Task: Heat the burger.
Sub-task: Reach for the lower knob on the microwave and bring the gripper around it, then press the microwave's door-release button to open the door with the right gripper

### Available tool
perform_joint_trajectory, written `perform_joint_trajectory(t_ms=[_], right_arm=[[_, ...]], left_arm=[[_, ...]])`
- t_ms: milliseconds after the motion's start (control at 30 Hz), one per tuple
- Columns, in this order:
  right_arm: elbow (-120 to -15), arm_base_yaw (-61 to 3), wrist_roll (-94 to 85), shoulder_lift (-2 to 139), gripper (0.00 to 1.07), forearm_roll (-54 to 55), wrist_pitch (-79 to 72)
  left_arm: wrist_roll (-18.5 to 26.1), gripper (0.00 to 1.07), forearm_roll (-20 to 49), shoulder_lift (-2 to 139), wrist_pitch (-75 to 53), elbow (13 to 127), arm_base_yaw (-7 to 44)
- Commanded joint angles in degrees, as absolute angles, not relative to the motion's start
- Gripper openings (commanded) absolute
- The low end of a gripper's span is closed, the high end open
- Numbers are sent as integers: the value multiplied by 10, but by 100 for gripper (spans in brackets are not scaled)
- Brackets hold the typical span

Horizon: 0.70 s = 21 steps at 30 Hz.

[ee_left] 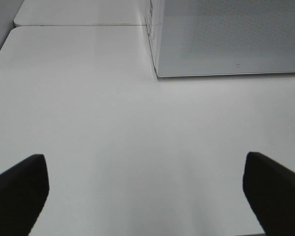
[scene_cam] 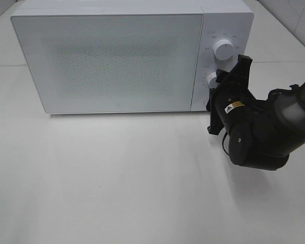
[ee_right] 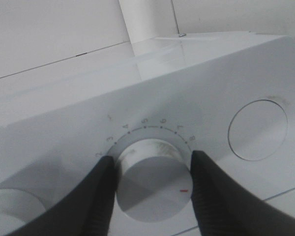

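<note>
burger out of view; microwave door opaque

White microwave on a white tabletop.
Its door carries a fine grey speckle; the white lower knob bears a small red mark; the right gripper is black.

Robot lab bench, mock kitchen setup. Plain white tabletop in seamed panels. White microwave with two dials sits on it. Black robot arm at bench. More white tabletop behind.
</note>
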<state>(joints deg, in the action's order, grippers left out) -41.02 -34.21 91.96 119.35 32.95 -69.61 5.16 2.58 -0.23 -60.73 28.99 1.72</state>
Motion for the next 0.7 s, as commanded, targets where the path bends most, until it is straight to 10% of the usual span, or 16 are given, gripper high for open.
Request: perform_joint_trajectory(t_ms=[33, 700], right_arm=[[-423, -340, 912, 1192, 41, 264, -749], [-419, -340, 883, 1192, 68, 279, -756]], left_arm=[[50, 103, 28, -14, -599, 289, 18], [50, 103, 28, -14, -599, 289, 18]])
